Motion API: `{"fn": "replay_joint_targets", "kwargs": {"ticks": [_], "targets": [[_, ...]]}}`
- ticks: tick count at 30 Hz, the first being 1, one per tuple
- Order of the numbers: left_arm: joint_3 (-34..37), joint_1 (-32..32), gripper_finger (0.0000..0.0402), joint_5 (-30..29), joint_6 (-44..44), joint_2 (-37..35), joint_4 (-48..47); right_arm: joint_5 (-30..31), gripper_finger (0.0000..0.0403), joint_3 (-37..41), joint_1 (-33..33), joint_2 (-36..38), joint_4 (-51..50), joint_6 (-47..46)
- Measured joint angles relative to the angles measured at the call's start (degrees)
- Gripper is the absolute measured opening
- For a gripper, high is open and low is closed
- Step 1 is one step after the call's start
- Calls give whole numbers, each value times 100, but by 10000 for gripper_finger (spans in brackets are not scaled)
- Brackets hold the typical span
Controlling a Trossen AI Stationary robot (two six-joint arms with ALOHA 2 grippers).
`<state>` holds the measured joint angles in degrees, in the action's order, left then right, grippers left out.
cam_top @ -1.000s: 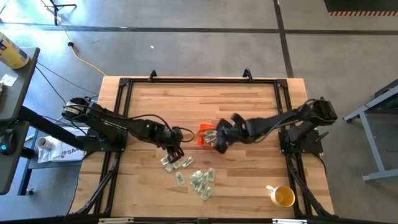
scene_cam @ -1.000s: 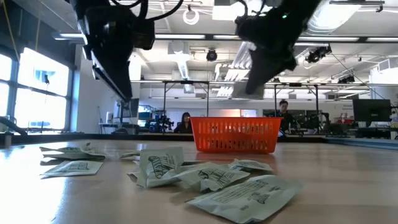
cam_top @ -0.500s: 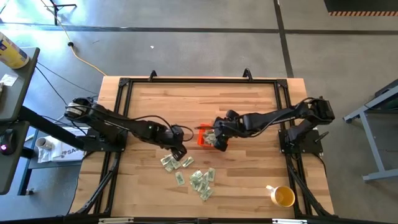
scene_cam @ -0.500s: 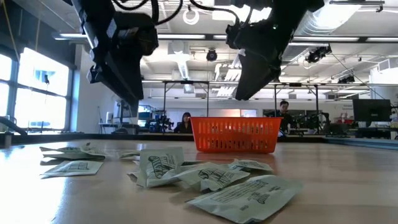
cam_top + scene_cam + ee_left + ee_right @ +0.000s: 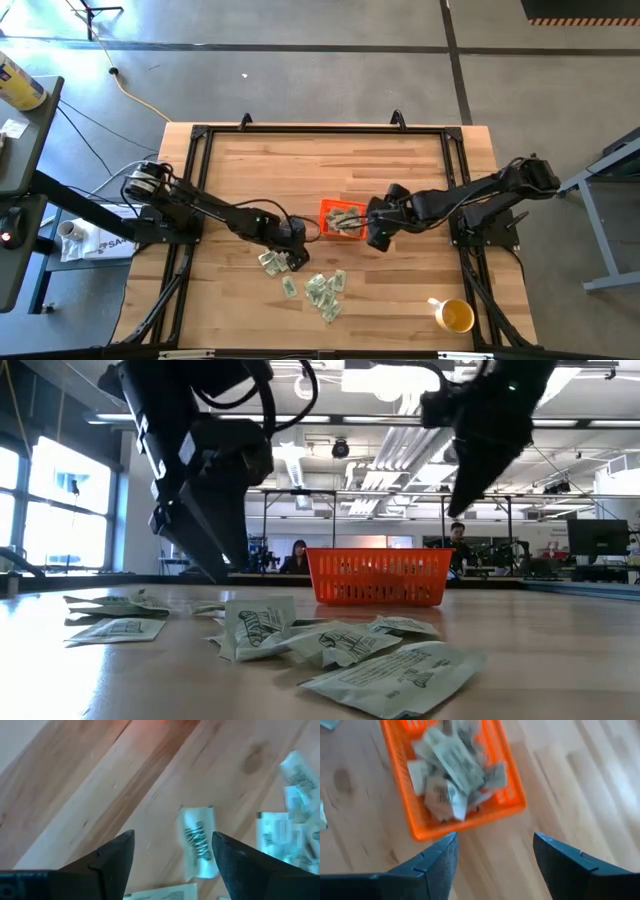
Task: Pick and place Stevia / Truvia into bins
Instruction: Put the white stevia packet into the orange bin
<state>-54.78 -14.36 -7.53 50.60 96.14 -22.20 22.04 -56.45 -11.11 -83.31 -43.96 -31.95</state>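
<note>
The orange bin (image 5: 338, 218) stands mid-table with several Stevia / Truvia packets (image 5: 451, 775) heaped in it. More pale green and white packets (image 5: 322, 289) lie loose and flat on the wood nearer the front edge. My left gripper (image 5: 293, 240) hangs open just left of the bin, above the loose packets. One packet (image 5: 197, 843) lies on the table ahead of its fingers, untouched. My right gripper (image 5: 495, 837) is open, at the bin's right side (image 5: 372, 232) and off its rim. It holds nothing.
A yellow-and-white cup (image 5: 455, 316) stands at the front right corner. A black frame (image 5: 320, 130) runs around the table top. Bare wood lies behind the bin and along the far side. In the low view, people sit in the room behind the table.
My right gripper has drawn back from over the bin toward the table's right edge. My left gripper has sunk lower and shifted slightly right, toward the bin. The loose packets on the table lie as before.
</note>
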Motion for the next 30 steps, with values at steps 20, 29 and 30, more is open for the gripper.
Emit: {"fn": "replay_joint_targets", "kwargs": {"ticks": [20, 29, 30], "targets": [[-150, -508, 264, -512, 309, 827, 347, 488, 249, 673, -175, 579, 111, -710], [-129, -462, 264, -2309, -514, 926, 49, 1024, 249, 673, -186, 581, 40, -826], [-124, -443, 264, -2483, -600, 930, 5, 1066, 249, 673, -186, 581, 4, -869]]}}
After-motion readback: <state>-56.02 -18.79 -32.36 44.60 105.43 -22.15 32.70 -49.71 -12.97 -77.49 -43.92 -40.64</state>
